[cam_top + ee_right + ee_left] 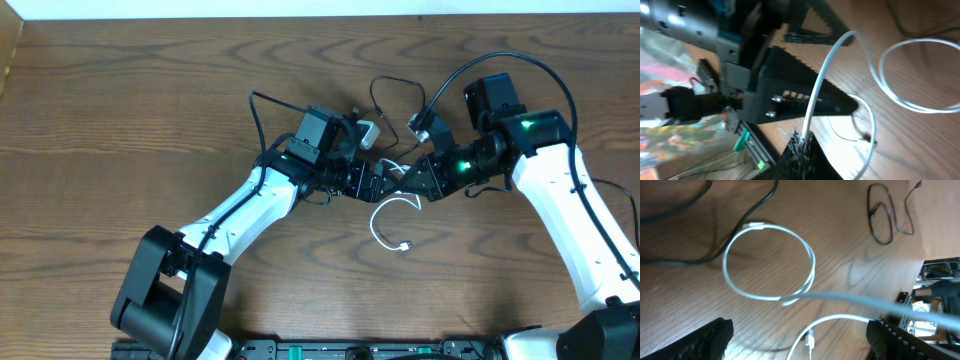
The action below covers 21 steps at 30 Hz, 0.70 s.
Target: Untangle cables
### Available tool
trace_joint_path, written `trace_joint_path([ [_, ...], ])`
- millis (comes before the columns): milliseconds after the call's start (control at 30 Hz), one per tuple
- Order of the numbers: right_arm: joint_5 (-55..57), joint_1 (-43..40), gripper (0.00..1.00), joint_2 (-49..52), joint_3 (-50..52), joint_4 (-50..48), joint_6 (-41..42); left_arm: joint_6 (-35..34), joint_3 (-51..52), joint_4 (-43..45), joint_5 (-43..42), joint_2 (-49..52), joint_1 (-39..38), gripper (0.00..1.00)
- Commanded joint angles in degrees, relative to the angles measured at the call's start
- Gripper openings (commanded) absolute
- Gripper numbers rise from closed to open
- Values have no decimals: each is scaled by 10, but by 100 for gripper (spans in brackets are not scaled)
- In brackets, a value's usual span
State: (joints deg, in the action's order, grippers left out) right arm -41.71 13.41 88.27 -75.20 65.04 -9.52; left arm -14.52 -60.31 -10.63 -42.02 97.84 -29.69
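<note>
Where the left arm reaches in at centre bench (120, 120), its pincer (799, 330) stands wide open, gripping nothing. The white cable (770, 226) lies looped on the wood just ahead of it, with one raised strand crossing the gap. The right pincer (802, 142) is clamped tight on that white cable. The black cable (881, 242) lies looped farther back, apart.

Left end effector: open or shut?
Open. The left end effector shows its fingers far apart in the left wrist view, gripping nothing.
</note>
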Motion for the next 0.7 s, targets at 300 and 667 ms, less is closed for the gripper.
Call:
trace_joint_path([
  [300,-219,2,1,-3,-1,1,-9,5,-1,77,-19,-2,0,85],
  [667,-275,2,1,-3,-1,4,-8,-49,-1,186,-19,-2,23,84],
])
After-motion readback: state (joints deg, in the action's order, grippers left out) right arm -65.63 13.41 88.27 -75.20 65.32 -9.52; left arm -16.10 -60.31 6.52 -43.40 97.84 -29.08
